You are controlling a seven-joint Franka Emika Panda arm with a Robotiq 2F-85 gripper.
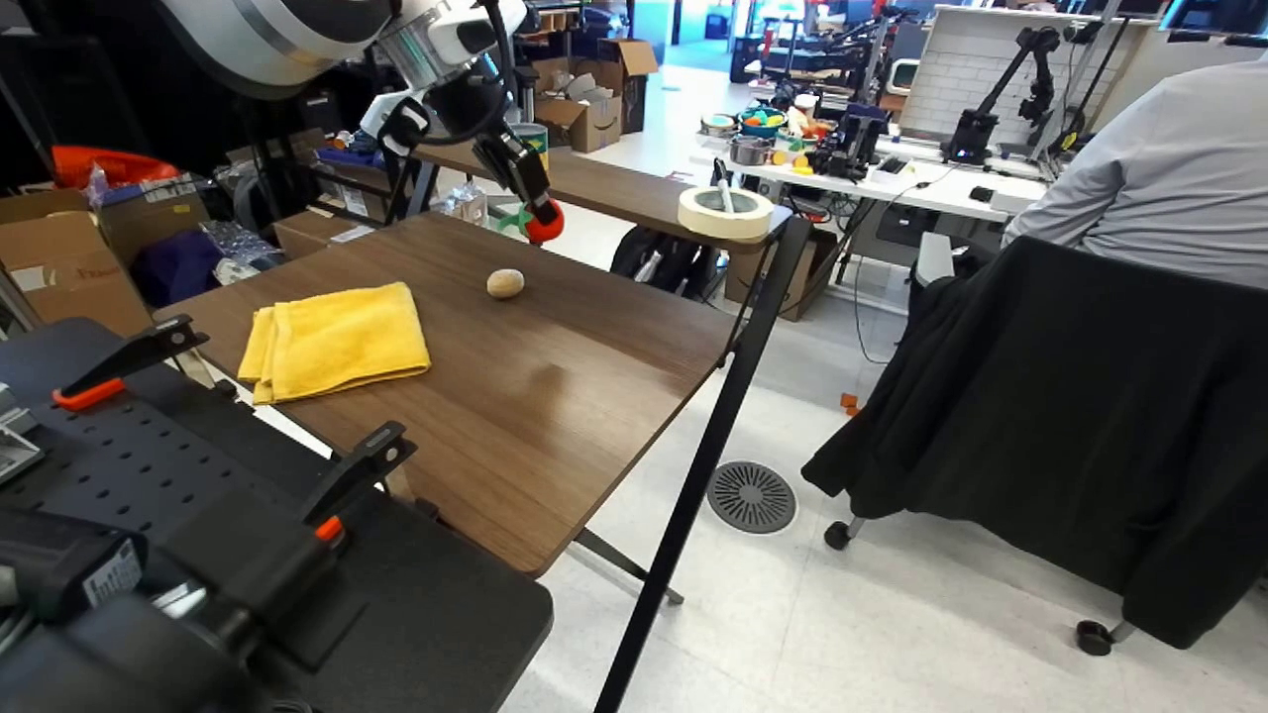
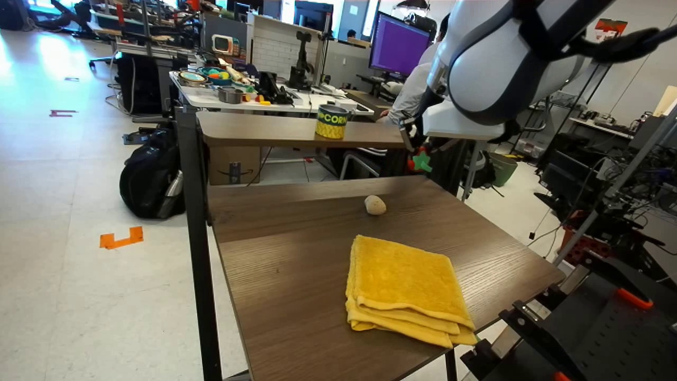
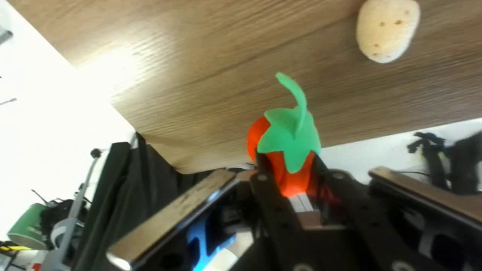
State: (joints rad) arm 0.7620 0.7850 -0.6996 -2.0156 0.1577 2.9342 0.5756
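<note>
My gripper [image 3: 289,164] is shut on a soft-looking red toy vegetable with a green star-shaped cap and curled stem [image 3: 292,139]. Its two dark fingers press the red body from both sides, and the stem end faces the camera in the wrist view. In an exterior view the red toy [image 1: 544,224] hangs in the air near the far edge of the brown table [image 1: 594,396]. A pale, potato-like lump [image 3: 388,30] rests on the wood, apart from the gripper; it shows in both exterior views too [image 2: 375,205]. Closer to the table's near side lies a folded yellow towel [image 2: 404,280].
Behind the table runs a raised brown shelf [image 2: 254,128]. It carries a yellow and green popcorn can [image 2: 332,121] and a masking tape roll [image 1: 725,215]. Black clamps [image 1: 362,470] fasten along the near edge, beside a dark perforated bench [image 1: 396,604]. A draped chair [image 1: 1030,426] stands nearby.
</note>
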